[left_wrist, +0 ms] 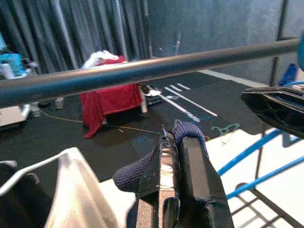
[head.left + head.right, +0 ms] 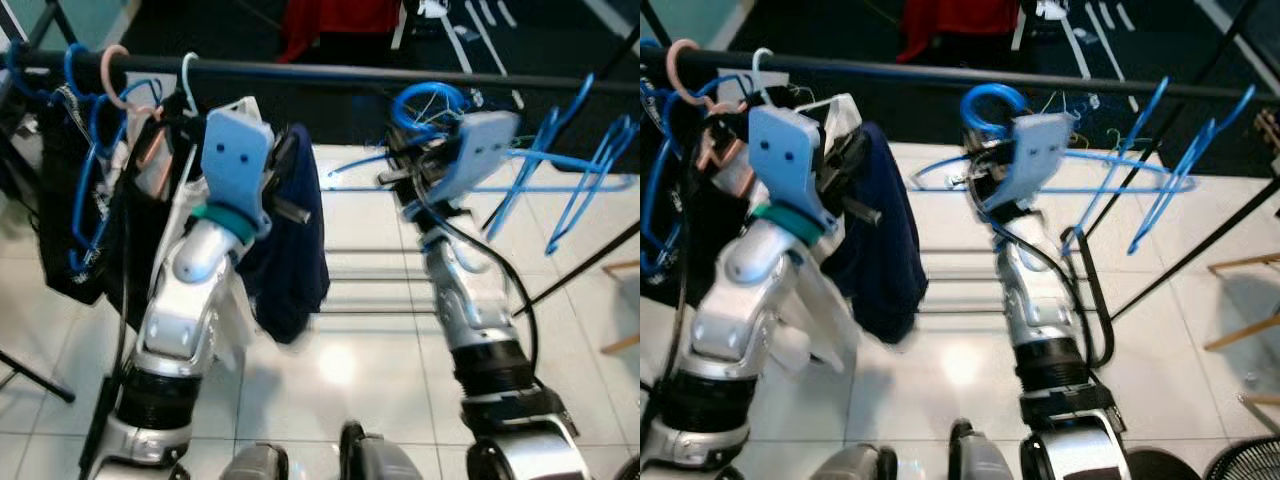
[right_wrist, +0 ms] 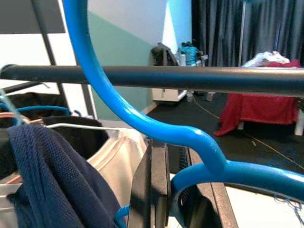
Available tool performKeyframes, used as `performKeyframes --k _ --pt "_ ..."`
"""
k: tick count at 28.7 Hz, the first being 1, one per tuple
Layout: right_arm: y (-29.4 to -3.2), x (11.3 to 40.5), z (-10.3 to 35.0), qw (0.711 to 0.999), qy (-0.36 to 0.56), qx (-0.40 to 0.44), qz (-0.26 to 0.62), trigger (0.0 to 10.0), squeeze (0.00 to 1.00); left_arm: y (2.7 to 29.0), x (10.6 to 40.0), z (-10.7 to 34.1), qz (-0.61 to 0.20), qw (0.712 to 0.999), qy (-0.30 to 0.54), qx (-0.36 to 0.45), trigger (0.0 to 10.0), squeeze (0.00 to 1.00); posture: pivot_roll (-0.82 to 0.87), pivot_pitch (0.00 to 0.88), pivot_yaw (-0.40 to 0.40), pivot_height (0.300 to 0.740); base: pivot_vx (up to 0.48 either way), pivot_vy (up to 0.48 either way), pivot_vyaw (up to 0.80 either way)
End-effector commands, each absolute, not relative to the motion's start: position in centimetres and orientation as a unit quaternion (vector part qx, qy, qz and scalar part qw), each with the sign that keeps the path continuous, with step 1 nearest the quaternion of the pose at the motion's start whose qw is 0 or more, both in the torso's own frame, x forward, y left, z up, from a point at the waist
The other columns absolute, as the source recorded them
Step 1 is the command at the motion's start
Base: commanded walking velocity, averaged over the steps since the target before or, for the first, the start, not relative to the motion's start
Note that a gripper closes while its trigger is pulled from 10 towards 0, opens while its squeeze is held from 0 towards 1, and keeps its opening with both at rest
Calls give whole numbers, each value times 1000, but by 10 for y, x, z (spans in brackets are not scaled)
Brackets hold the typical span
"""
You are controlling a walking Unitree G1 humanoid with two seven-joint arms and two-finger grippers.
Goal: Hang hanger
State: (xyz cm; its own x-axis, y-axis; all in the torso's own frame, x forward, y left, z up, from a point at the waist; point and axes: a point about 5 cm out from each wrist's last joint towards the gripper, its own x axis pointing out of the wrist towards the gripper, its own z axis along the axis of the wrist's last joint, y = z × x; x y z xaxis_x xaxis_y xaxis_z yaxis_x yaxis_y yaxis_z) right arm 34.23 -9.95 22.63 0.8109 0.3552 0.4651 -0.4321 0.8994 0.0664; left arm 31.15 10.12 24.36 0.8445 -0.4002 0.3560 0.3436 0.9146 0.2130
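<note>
A black rail (image 2: 350, 72) runs across in front of me. My right gripper (image 2: 402, 172) is raised just below it and shut on a blue plastic hanger (image 2: 430, 105), whose round hook sits close under the rail. In the right wrist view the hanger (image 3: 142, 118) curves up across the rail (image 3: 199, 78) from between the fingers (image 3: 154, 190). My left gripper (image 2: 283, 188) is up near the rail too, shut on a navy garment (image 2: 300, 260) that hangs down from it. The left wrist view has navy cloth (image 1: 137, 173) pinched between the fingers (image 1: 199, 180).
Dark clothes on blue, pink and white hangers (image 2: 90, 180) crowd the rail's left end. Bare blue hangers (image 2: 595, 165) hang at the right end. A red cloth (image 2: 340, 25) is draped over a stand on the dark floor beyond. Lower rack bars (image 2: 370, 250) cross the white tiles.
</note>
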Motion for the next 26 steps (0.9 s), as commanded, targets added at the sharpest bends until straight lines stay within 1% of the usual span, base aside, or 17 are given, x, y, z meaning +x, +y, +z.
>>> performKeyframes --k 1,3,5,6,9,11,12,13,14,17,18,19,20,21,23,25,26 --pt "-105 341 214 952 -201 114 199 10000 0 95 306 247 -216 950 -215 69 10000 0 79 75 -15 740 0 0 0" --pt "-110 345 194 960 -154 153 179 10000 0 94 305 248 -223 949 -215 65 10000 0 79 80 -10 740 0 0 0" --pt "-110 345 194 960 -154 153 179 10000 0 94 305 248 -223 949 -215 65 10000 0 79 80 -10 740 0 0 0" --pt "-114 347 188 960 -135 178 169 10000 0 93 304 248 -225 948 -214 64 10000 0 80 82 -8 740 0 0 0" --pt "-117 351 184 958 -117 198 170 10000 0 93 304 248 -227 948 -214 64 10000 0 80 82 -7 740 0 0 0" --pt "-118 355 186 954 -109 204 190 10000 0 93 304 248 -227 948 -213 63 10000 0 82 81 -2 740 0 0 0" --pt "-116 357 191 948 -107 202 222 10000 0 93 304 247 -227 948 -212 63 10000 0 81 82 -1 740 0 0 0" --pt "-116 357 191 948 -107 202 222 10000 0 93 304 247 -227 948 -212 63 10000 0 81 82 -1 740 0 0 0" --pt "-111 357 198 940 -110 190 261 10000 0 92 305 247 -227 949 -211 62 10000 0 81 82 -1 740 0 0 0" --pt "-111 357 198 940 -110 190 261 10000 0 92 305 247 -227 949 -211 62 10000 0 81 82 -1 740 0 0 0" --pt "-103 354 206 931 -118 154 311 10000 0 92 305 248 -227 949 -211 62 10000 0 83 81 1 740 0 0 0" --pt "-103 354 206 931 -118 154 311 10000 0 92 305 248 -227 949 -211 62 10000 0 83 81 1 740 0 0 0" --pt "-95 352 212 919 -124 130 350 10000 0 92 305 248 -227 949 -211 61 10000 0 82 81 1 740 0 0 0" --pt "-95 352 212 919 -124 130 350 10000 0 92 305 248 -227 949 -211 61 10000 0 82 81 1 740 0 0 0" --pt "-86 355 220 903 -114 148 387 10000 0 91 305 248 -227 949 -212 59 10000 0 87 80 3 740 0 0 0" --pt "-86 355 220 903 -114 148 387 10000 0 91 305 248 -227 949 -212 59 10000 0 87 80 3 740 0 0 0" --pt "-80 355 219 890 -98 161 416 10000 0 92 305 249 -226 949 -212 58 10000 0 86 80 5 740 0 0 0"
